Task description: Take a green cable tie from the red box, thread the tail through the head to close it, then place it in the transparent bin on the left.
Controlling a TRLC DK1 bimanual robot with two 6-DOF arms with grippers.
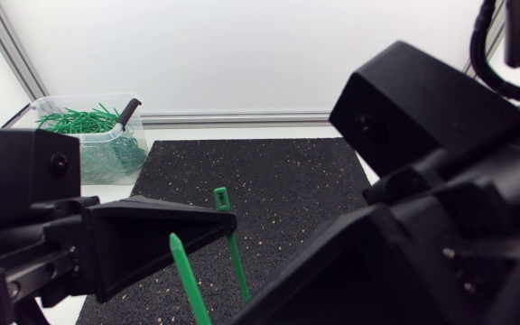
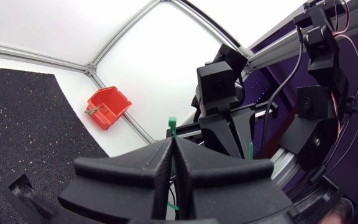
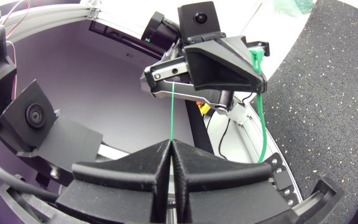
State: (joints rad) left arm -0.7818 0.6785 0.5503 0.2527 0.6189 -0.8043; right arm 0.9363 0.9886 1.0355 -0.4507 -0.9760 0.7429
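Green cable tie point(image 1: 221, 196): held in the air above the black mat point(image 1: 287, 181), between the two arms, bent into an open U with both ends pointing up.
Left gripper point(image 2: 174, 144): clenched on the tie just below its head point(image 2: 172, 124), which sticks out past the fingertips.
Right gripper point(image 3: 173, 146): clenched on the tail part of the tie, a thin green strand rising from between its closed fingers towards the left gripper.
Tail tip point(image 1: 174, 240): free and pointed, standing beside the head but apart from it, and not inside it.
Red box point(image 2: 107, 107): well apart from both grippers, on the white table beyond the mat's edge.
Transparent bin point(image 1: 126, 149): at the far left corner, already holding a heap of green ties.
Done: one tie is out of the box and gripped at both ends, ready for threading.
Left to do: the tail has to be lined up with the head's slot and pushed through to close the loop, and then the closed tie has to go into the bin.
Progress: judged at about the middle, with the fiddly alignment step in hand.
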